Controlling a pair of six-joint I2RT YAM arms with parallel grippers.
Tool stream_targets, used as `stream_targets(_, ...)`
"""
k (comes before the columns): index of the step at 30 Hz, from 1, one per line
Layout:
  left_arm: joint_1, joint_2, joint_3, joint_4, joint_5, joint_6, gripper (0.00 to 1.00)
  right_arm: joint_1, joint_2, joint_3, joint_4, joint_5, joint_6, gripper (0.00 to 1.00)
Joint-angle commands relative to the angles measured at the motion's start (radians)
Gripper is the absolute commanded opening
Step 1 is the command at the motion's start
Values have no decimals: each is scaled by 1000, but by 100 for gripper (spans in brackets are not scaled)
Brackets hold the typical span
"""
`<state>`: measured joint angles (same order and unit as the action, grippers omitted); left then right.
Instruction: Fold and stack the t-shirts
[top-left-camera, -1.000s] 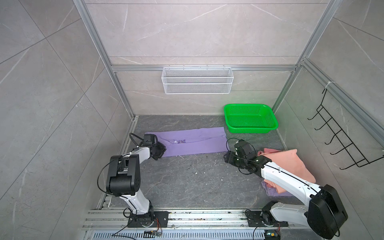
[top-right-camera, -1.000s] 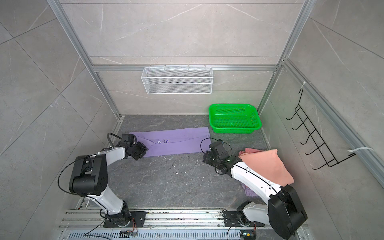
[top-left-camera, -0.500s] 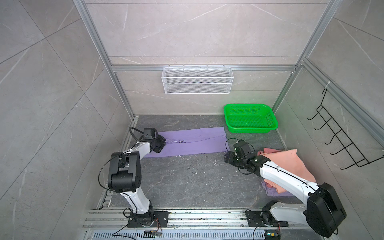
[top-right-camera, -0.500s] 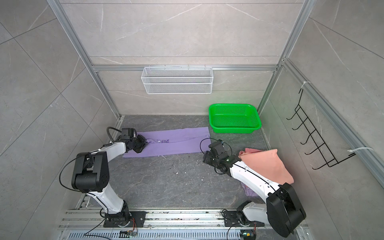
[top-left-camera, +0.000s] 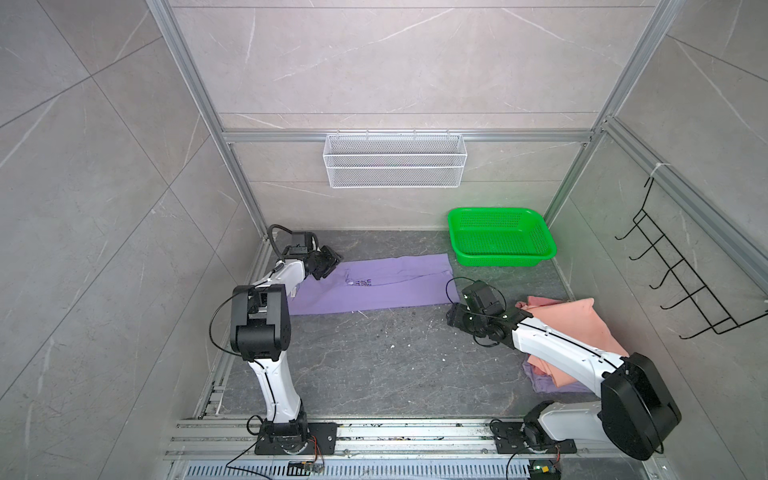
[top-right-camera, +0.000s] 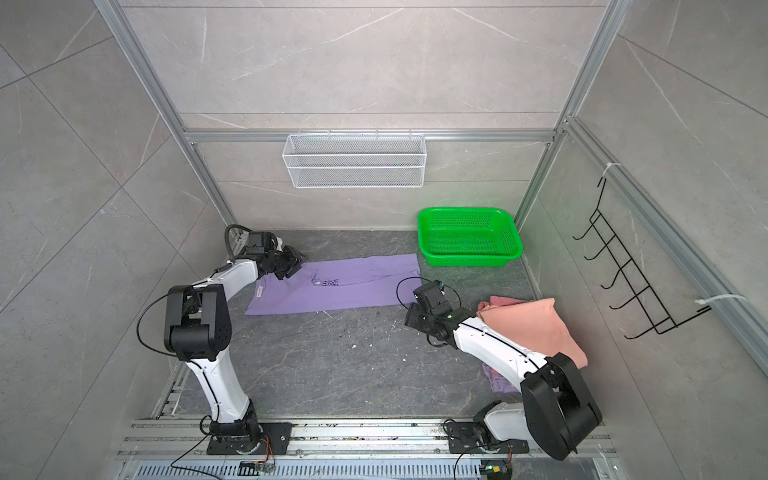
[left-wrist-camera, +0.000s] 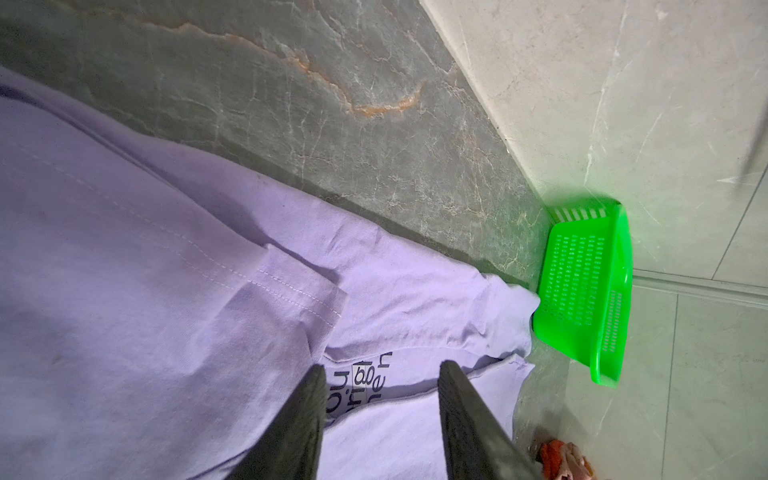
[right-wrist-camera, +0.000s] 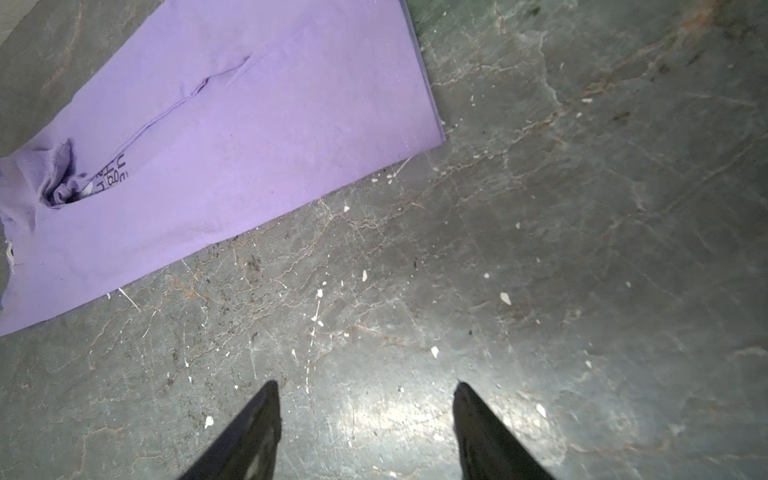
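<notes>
A lavender t-shirt (top-left-camera: 386, 286) (top-right-camera: 345, 286) lies folded into a long strip across the back of the dark floor, its printed text showing at the fold (left-wrist-camera: 361, 382). My left gripper (top-left-camera: 332, 259) (top-right-camera: 297, 259) (left-wrist-camera: 380, 368) hovers open over the strip's far left end, with nothing between its fingers. My right gripper (top-left-camera: 453, 318) (top-right-camera: 409, 318) (right-wrist-camera: 365, 384) stands open over bare floor beside the strip's near right corner (right-wrist-camera: 436, 137). A salmon pink t-shirt (top-left-camera: 569, 320) (top-right-camera: 536, 324) lies at the right, partly under the right arm, on top of another lavender t-shirt (top-left-camera: 552, 384) (top-right-camera: 500, 382).
A green mesh basket (top-left-camera: 503, 261) (top-right-camera: 469, 259) (left-wrist-camera: 582, 291) stands at the back right, touching the strip's far right corner. A white wire basket (top-left-camera: 395, 160) hangs on the back wall. A black hook rack (top-left-camera: 685, 282) hangs on the right wall. White specks dot the floor (right-wrist-camera: 540, 249).
My left gripper moved from the strip's near left corner toward the back wall and its jaws opened. The strip's left end now lies spread out flat. The right arm has moved only a little.
</notes>
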<state>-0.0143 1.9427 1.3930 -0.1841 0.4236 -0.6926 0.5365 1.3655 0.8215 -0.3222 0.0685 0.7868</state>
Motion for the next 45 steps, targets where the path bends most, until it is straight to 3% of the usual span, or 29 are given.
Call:
stream_targets(1,2,-108,13,-91,-50,100,50,5,44,96,28,41,-46,67)
stream_targets(6,10,-231,-119,-132,-180,73,60,6,212,284,110,25,-99,69)
stream_targets(13,25,-288,-332,-81,-254,-52,60,6,526,584,185,-47,-156,69)
stream_targets(20,30,-207,-366,-37,-248,-95,63,5,758,745,233,-101,-137,68)
stream_targets(28,56,-107,-357,-6,-278,-136,65,3,971,916,68,-85,-128,67)
stream_targets(35,106,19,-267,-12,-256,-115,66,10,932,771,80,-94,-73,64)
stream_targets(41,143,178,-33,-33,-105,-34,66,85,797,525,135,-100,21,63)
stream_targets(45,135,281,166,-50,45,21,67,220,688,346,205,-96,144,62)
